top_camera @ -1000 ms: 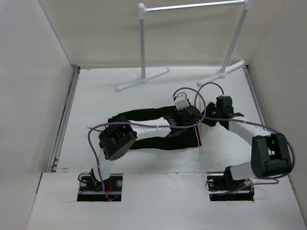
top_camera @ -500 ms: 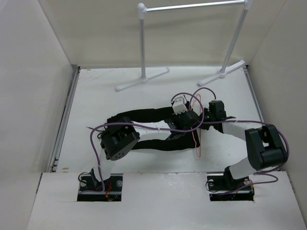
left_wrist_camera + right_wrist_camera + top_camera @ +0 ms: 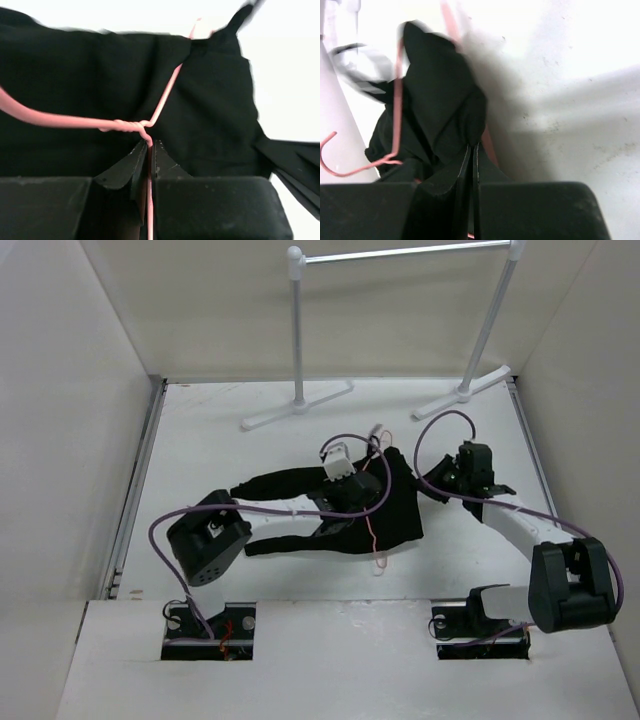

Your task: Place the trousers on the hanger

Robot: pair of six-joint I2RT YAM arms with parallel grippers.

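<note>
The black trousers [image 3: 300,510] lie across the middle of the table, legs pointing left, with the wide waist part [image 3: 402,512] on the right. The pink wire hanger [image 3: 374,530] lies on and under that waist part, its hook [image 3: 378,562] pointing left. My left gripper [image 3: 360,505] is over the cloth; in the left wrist view it [image 3: 149,145] is shut on the hanger wire [image 3: 165,95] by the twisted neck. My right gripper [image 3: 437,483] is at the trousers' right edge; in the right wrist view it [image 3: 473,148] is shut on a bunched fold of trousers [image 3: 440,95], with the hanger [image 3: 397,100] beside it.
A white rack stands at the back, with a left post [image 3: 297,330], a right post [image 3: 488,325], a top rail [image 3: 400,252] and flat feet [image 3: 295,407] on the table. White walls enclose the left [image 3: 70,440] and right [image 3: 590,390] sides. Purple cables loop over both arms.
My left arm has drawn the hanger left, and its elbow swung left. My right gripper has barely moved, holding the cloth. The waist part now spreads wider around the hanger.
</note>
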